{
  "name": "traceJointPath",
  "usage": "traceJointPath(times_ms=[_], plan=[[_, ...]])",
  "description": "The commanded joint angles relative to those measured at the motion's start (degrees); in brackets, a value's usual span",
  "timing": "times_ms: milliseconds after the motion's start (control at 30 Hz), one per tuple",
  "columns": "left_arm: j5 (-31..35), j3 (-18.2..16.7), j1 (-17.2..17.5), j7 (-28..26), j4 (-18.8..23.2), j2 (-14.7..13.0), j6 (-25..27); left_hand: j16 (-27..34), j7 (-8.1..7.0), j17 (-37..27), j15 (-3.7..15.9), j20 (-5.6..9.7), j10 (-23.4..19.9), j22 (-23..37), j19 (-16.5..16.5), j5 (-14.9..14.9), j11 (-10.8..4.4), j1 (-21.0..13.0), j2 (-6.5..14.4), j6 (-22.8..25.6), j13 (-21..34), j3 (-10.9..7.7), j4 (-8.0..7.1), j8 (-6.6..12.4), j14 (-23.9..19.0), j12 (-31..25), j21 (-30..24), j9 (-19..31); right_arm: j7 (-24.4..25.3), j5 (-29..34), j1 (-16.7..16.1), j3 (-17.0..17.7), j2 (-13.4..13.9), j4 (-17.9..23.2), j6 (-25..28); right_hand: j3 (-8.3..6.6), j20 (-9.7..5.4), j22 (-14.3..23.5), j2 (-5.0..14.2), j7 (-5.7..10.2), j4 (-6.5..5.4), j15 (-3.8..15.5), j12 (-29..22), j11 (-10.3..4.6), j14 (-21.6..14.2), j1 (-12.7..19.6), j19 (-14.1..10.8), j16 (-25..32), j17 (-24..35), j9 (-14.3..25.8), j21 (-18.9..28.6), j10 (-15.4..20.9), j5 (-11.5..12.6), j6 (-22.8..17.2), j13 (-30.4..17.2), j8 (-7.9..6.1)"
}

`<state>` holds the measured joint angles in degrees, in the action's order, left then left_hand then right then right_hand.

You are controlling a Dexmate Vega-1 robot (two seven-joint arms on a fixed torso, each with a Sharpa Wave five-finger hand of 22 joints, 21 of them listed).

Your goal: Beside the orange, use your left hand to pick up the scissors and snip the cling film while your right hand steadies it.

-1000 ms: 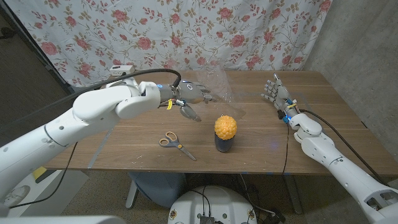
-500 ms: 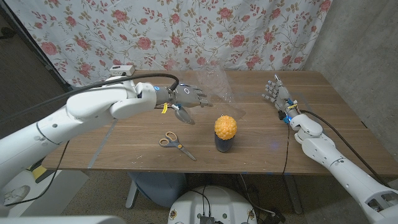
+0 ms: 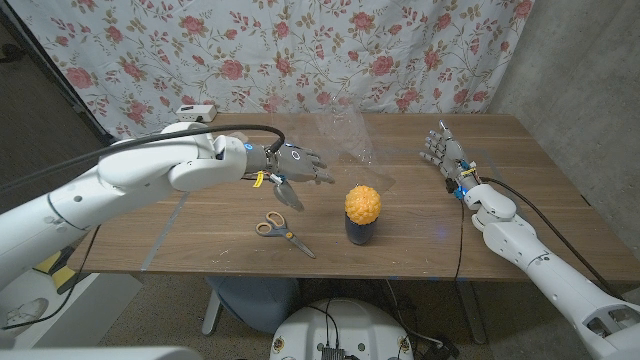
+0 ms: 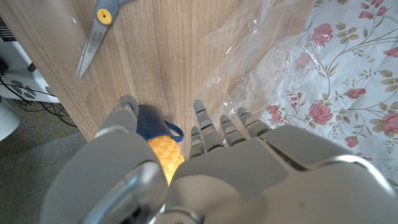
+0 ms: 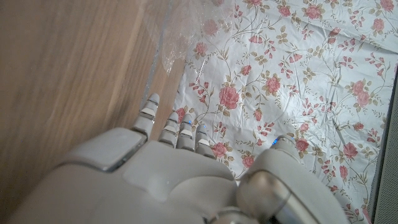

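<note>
Looks like a makeshift robot test lab: a flowered bedsheet (image 3: 300,50) hung as backdrop across the top of the frame, bare concrete wall (image 3: 580,60) upper right, plain wooden counter (image 3: 420,240), loose cables.

Yellow-handled scissors (image 3: 284,233) flat near the bench's front edge, orange (image 3: 362,203) mid-bench, crumpled cling film (image 3: 352,142) toward the back edge

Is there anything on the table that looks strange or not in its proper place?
One thing stands out: the orange sits perched on top of a small dark cup near the table's front edge, not on the wood. The cling film lies loose and crumpled toward the back. The scissors lie flat, untouched; nothing looks spilled or broken.
</note>
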<state>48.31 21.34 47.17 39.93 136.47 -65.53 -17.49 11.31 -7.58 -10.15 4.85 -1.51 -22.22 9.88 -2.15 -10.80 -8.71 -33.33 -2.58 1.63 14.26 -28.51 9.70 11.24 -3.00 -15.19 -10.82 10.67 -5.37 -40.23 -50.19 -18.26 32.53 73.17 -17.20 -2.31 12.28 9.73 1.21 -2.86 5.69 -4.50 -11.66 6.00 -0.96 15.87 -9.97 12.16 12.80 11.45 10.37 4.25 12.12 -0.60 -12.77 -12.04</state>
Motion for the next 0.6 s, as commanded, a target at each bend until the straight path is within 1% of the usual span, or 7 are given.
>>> traceJointPath(times_ms=[33,100,200,267,467,500,600], plan=[[-0.07,-1.88,1.48,1.09,0.75,-2.65,-2.31,0.16,-0.18,-0.05,0.63,0.43,-0.55,0.04,-0.47,-0.29,-0.09,-0.06,-0.59,-0.15,0.31,-0.17,-0.26,0.02,0.13,-0.29,-0.04,0.11,-0.65,0.10,0.96,-0.25,-1.00,-2.08,-1.12,0.07,0.07,0.23,0.06,0.10,0.53,-0.32,-0.27,-0.18,0.34,0.65,0.49,0.23,0.05,0.21,0.19,0.03,-0.16,0.11,-0.03,0.07],[-0.22,-2.03,1.71,0.47,0.34,-1.95,-1.85,0.17,-0.19,-0.05,0.74,0.45,-0.61,0.04,-0.45,-0.31,-0.01,-0.12,-0.58,-0.13,0.33,-0.19,-0.27,0.04,0.10,-0.30,-0.04,0.12,-0.63,-0.14,1.00,-0.22,-1.28,-2.28,-1.11,0.06,0.06,0.23,0.07,0.05,0.56,-0.31,-0.28,-0.21,0.36,0.71,0.54,0.23,0.04,0.21,0.19,0.05,-0.17,0.06,-0.02,0.05],[0.39,-1.48,1.08,-0.35,-0.34,-1.50,-3.20,0.17,-0.18,-0.05,0.61,0.44,-0.64,0.04,-0.37,-0.35,-0.04,-0.22,-0.55,-0.12,0.38,-0.22,-0.29,0.06,0.07,-0.27,-0.02,0.12,-0.62,-0.02,0.99,-0.29,-1.40,-2.55,-1.35,0.04,0.06,0.23,0.08,0.07,0.60,-0.34,-0.28,-0.23,0.35,0.77,0.60,0.23,0.03,0.21,0.18,0.05,-0.18,0.06,-0.01,0.05],[1.03,-1.06,0.70,-0.78,-0.78,-1.56,-4.53,0.18,-0.26,-0.05,0.64,0.42,-0.67,0.05,-0.36,-0.38,0.13,-0.29,-0.55,-0.11,0.41,-0.24,-0.30,0.07,0.01,-0.27,-0.02,0.12,-0.49,-0.23,0.77,-0.10,-1.58,-2.59,-1.68,0.02,0.06,0.22,0.09,0.14,0.63,-0.40,-0.29,-0.21,0.37,0.82,0.64,0.23,0.03,0.21,0.18,0.07,-0.19,0.06,0.00,0.05],[1.65,-1.02,0.61,-1.38,-1.80,-1.71,-6.19,0.26,-0.32,-0.06,0.78,0.34,-0.99,0.05,-0.43,-0.46,-0.26,-0.63,-0.37,-0.10,0.50,-0.41,-0.28,0.10,-0.25,-0.34,-0.07,0.13,-0.26,-0.40,0.31,0.36,-1.71,-2.49,-2.60,-0.01,0.06,0.22,0.11,0.19,0.69,-0.37,-0.29,-0.18,0.43,0.93,0.75,0.22,0.02,0.21,0.17,0.06,-0.22,-0.01,0.03,0.03],[1.69,-1.09,0.65,-1.43,-1.86,-1.73,-6.29,0.27,-0.36,-0.06,0.86,0.38,-1.22,0.05,-0.43,-0.52,-0.18,-0.96,-0.11,-0.14,0.56,-0.62,-0.24,0.11,-0.31,-0.41,-0.08,0.14,-0.02,-0.45,0.26,0.43,-1.66,-2.30,-2.41,-0.01,0.06,0.22,0.12,0.18,0.69,-0.37,-0.29,-0.21,0.42,0.94,0.76,0.22,0.02,0.20,0.17,0.05,-0.22,0.01,0.03,0.04],[1.50,-1.42,0.79,-1.93,-2.16,-1.82,-6.71,0.37,-0.36,-0.09,1.06,0.39,-2.08,0.05,-0.48,-0.61,-0.61,-1.86,0.44,-0.16,0.76,-1.16,-0.08,0.16,-0.64,-0.71,-0.11,0.15,0.30,-0.55,0.25,0.58,-1.59,-2.10,-2.16,-0.02,0.06,0.22,0.12,0.18,0.72,-0.42,-0.30,-0.21,0.44,0.98,0.81,0.22,0.01,0.20,0.17,0.07,-0.23,0.02,0.04,0.05]])
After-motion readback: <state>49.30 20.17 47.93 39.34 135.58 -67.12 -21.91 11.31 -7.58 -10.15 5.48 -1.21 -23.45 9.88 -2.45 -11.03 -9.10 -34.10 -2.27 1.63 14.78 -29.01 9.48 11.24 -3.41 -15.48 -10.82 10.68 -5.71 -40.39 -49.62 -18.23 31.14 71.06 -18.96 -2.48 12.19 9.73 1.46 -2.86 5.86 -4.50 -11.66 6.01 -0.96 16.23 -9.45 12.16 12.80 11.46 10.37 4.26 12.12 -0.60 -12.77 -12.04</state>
